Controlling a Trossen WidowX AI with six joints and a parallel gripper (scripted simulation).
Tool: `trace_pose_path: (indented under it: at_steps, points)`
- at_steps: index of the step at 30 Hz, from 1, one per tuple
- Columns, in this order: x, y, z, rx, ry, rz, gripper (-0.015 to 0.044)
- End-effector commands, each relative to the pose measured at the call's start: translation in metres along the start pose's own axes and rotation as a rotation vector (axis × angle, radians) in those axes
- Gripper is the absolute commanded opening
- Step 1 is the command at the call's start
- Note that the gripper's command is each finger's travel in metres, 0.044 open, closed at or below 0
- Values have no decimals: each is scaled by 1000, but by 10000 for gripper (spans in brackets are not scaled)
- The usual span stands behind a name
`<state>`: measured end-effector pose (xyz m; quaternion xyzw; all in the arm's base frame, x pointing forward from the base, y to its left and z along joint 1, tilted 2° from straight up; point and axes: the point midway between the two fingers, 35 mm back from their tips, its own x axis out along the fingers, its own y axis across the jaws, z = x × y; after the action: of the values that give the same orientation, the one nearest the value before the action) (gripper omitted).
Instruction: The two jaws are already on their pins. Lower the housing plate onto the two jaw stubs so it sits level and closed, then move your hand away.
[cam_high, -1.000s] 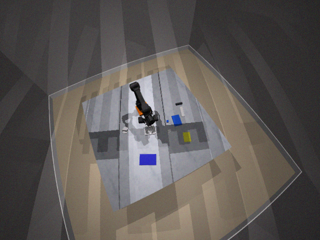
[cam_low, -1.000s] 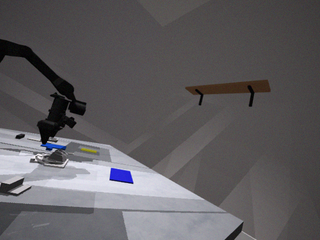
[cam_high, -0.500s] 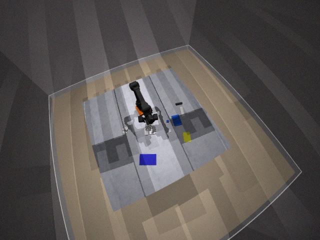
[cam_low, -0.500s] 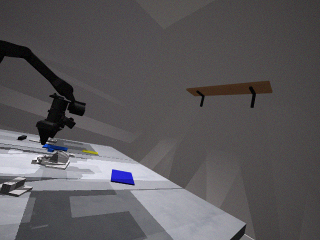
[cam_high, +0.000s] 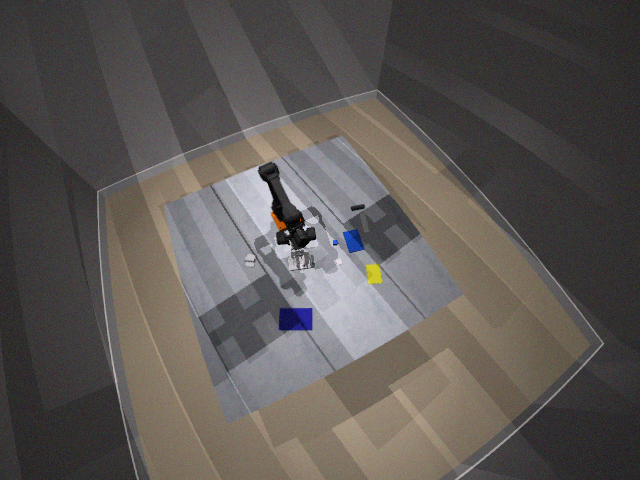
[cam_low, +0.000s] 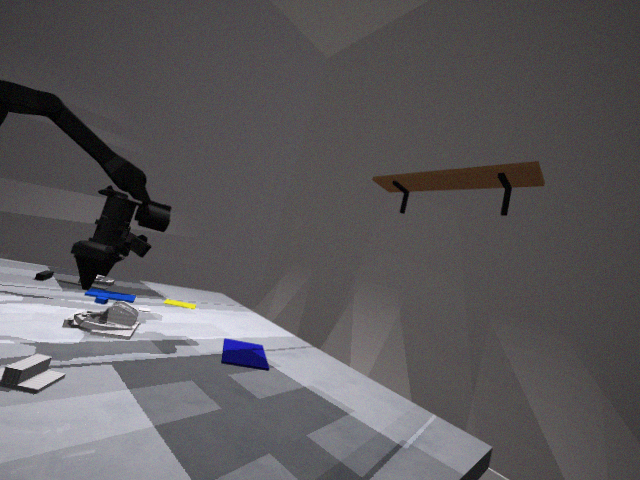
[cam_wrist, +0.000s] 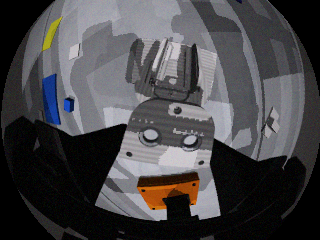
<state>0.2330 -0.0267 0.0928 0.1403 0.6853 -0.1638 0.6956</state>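
Observation:
My gripper (cam_high: 298, 244) (cam_low: 95, 283) (cam_wrist: 168, 136) points down and is shut on the housing plate. The grey housing plate (cam_wrist: 170, 146) has two large round holes and spans the space between the fingers in the wrist view. The jaw assembly (cam_high: 301, 260) (cam_low: 105, 321) (cam_wrist: 173, 65) rests on the table, with raised jaws on a pale base. In the wrist view the held plate lies just below it in the picture. In the exterior view the fingertips are above and behind the assembly, clearly apart from it. The stubs cannot be made out.
An orange block (cam_high: 277, 221) (cam_wrist: 168, 191) is on the arm's side. A blue plate (cam_high: 353, 241) (cam_wrist: 51, 100), small blue cube (cam_high: 334, 242) (cam_wrist: 69, 105) and yellow plate (cam_high: 374, 274) (cam_wrist: 52, 34) lie to one side, a pale bracket (cam_high: 250, 260) (cam_low: 32, 374) to the other. A dark blue plate (cam_high: 295, 319) (cam_low: 245, 354) lies farther out.

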Motion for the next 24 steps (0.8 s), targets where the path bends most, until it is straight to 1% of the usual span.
trace_pose_path:
  at_steps: [1, 12, 24]
  points:
    - [0, -1, -1, 6, 0, -5, 351]
    - [1, -1, -1, 6, 0, -5, 351]
    - [21, -1, 0, 7, 0, -5, 351]
